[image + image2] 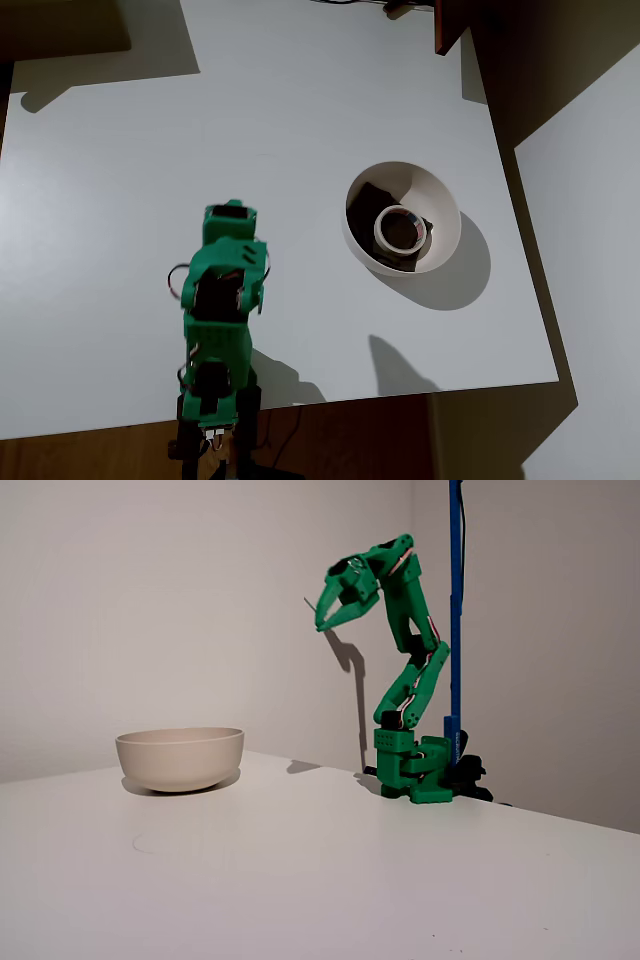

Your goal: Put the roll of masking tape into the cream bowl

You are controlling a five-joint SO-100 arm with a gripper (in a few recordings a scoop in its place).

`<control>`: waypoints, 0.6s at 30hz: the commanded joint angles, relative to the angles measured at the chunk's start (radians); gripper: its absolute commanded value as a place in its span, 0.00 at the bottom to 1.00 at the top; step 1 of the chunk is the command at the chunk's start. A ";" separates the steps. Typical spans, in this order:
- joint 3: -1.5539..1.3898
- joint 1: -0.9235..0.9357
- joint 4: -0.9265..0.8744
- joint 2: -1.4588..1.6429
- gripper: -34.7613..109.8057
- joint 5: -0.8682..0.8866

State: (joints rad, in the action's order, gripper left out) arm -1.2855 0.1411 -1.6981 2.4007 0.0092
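The off-white tape roll (pixel 400 229), reddish inside its wide hole, is lying flat in the cream bowl (pixel 437 196) on the table (pixel 300 120). The green arm's fingers (pixel 322 621) are hanging empty, nearly closed.

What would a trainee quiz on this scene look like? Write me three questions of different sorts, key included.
1. True or false: the roll of masking tape lies on the white table beside the cream bowl.
2. Multiple choice: in the fixed view the gripper is (a) down inside the bowl, (b) raised high above the table with nothing in it, (c) resting on the table.
3. Short answer: what dark thing lies under the tape in the overhead view?

Key
1. False: the tape lies inside the bowl.
2. b
3. A dark brown patch at the bowl's bottom.
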 commanded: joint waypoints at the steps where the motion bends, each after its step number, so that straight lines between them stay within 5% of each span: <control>1: -0.276 -0.041 0.057 0.190 0.18 -0.008; 18: -1.088 -0.107 0.225 0.727 0.18 -0.049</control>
State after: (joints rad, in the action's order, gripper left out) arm -2.3010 0.0383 -1.4834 3.0511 -0.0307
